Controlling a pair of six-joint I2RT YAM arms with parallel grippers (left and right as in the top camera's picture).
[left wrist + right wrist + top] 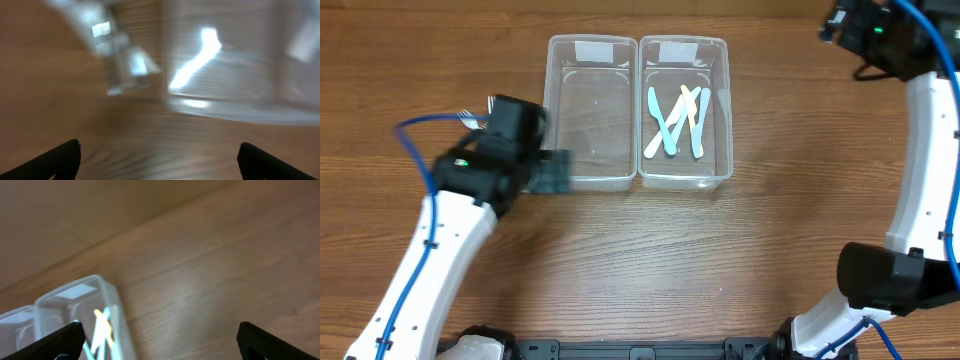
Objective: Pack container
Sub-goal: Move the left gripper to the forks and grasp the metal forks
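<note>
roughly: two clear bins stand side by side, touching, at the far middle of the table (650, 270). the filled container (717, 150) holds a crossed heap of pastel utensils (675, 122); the empty container (592, 120) has nothing in it. the left gripper (160, 155) is spread wide and carrying nothing, above the empty container's near left corner. i judge it is passing over on its way to the loose cutlery. the right gripper (160, 335) is equally wide and bare, high and well apart from both bins. overhead gives the layout but crops the right fingers. the right wrist view shows them apart, with the utensils low left. the left wrist view is smeared.
</note>
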